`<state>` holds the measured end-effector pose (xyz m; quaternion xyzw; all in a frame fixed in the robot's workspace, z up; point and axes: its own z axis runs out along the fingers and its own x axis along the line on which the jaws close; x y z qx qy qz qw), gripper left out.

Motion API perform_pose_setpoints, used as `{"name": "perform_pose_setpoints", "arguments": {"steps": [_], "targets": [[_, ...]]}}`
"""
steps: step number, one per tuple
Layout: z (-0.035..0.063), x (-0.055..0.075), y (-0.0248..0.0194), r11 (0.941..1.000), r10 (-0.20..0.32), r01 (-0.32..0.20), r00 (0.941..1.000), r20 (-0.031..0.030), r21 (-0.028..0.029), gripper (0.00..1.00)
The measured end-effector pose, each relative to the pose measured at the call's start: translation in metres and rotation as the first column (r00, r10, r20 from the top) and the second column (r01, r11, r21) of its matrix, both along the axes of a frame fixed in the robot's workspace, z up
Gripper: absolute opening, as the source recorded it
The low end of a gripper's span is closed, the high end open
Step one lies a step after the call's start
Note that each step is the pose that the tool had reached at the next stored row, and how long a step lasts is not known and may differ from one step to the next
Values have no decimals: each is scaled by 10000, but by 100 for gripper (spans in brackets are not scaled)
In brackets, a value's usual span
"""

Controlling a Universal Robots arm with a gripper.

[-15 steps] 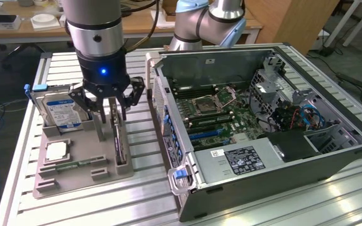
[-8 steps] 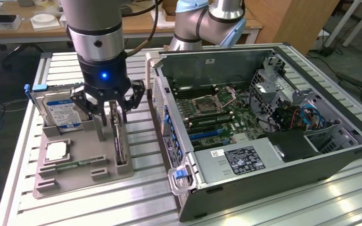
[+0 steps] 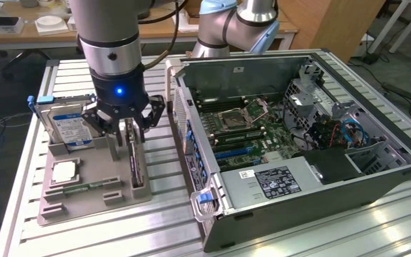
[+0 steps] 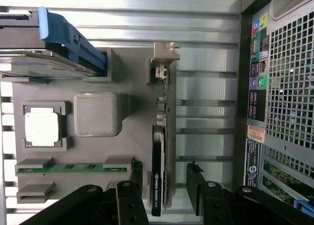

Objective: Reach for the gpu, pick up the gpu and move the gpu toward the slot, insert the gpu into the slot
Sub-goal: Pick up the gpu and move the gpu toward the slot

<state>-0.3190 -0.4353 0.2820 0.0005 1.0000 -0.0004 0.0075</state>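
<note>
- In the gray holder [image 3: 62, 206] on the tabletop [image 3: 120, 235], one gpu [image 3: 135, 166] is standing on edge, its long axis running alongside the one computer case [image 3: 298, 198].
- Its bracket's lip is seemingly pointing toward the one computer case.
- The hand [image 3: 128, 140] is hovering over it, fingers apart.
</note>
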Motion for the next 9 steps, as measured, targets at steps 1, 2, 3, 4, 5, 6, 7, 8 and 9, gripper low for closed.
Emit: {"name": "perform_pose_setpoints", "arguments": {"steps": [1, 2, 3, 4, 5, 6, 7, 8, 9], "targets": [[-11, 0, 0, 10000, 0, 0, 10000, 5, 1, 49], [-21, 0, 0, 10000, 0, 0, 10000, 9, 0, 49], [-30, 0, 0, 10000, 0, 0, 10000, 11, 1, 49], [-39, 0, 0, 10000, 0, 0, 10000, 15, 0, 49], [-51, -1, 0, 10000, -1, 1, 10000, 21, 0, 49], [-65, -1, 0, 10000, 0, 0, 10000, 31, 0, 49], [-80, -1, 0, 10000, 0, 0, 10000, 37, 1, 49], [-95, -3, 0, 10000, -1, 1, 10000, 42, 0, 49], [-114, -7, 1, 10000, -2, 2, 10000, 46, 1, 49]]}}
